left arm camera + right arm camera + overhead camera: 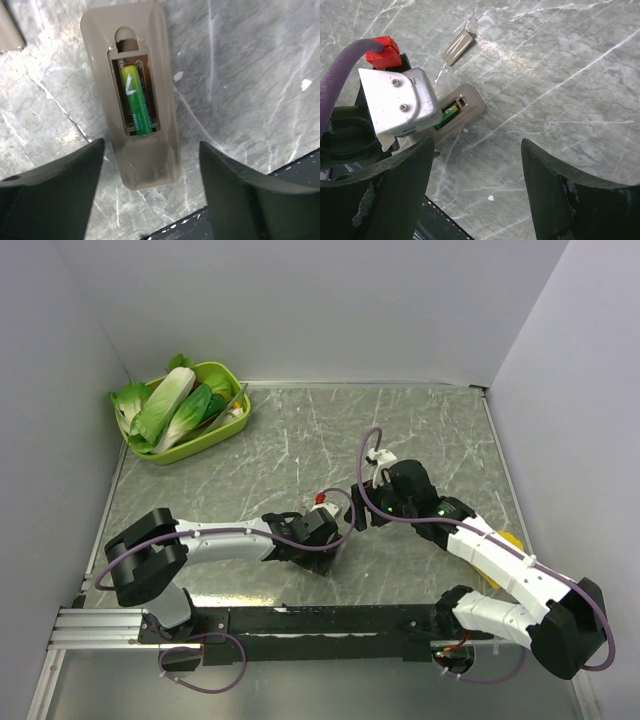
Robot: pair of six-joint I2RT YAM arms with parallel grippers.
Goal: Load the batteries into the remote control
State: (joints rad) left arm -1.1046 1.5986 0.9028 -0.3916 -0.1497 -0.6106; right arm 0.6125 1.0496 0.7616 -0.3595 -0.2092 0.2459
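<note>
Dark fingers [60, 175] of the left end effector [151, 150] are spread wide, empty, astride the near end of the remote control [97, 90], which lies reverse side up on the worktop [250, 75]. One green battery [136, 100] is seated in its open compartment [125, 61]; a second is not seen. The right end effector [476, 150] is open and empty nearby. The remote control is judged light, stiff and slippery, best gripped across its long edges.

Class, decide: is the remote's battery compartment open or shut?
Open: the remote control has its bay uncovered, one green battery inside; the cover lies apart.
</note>
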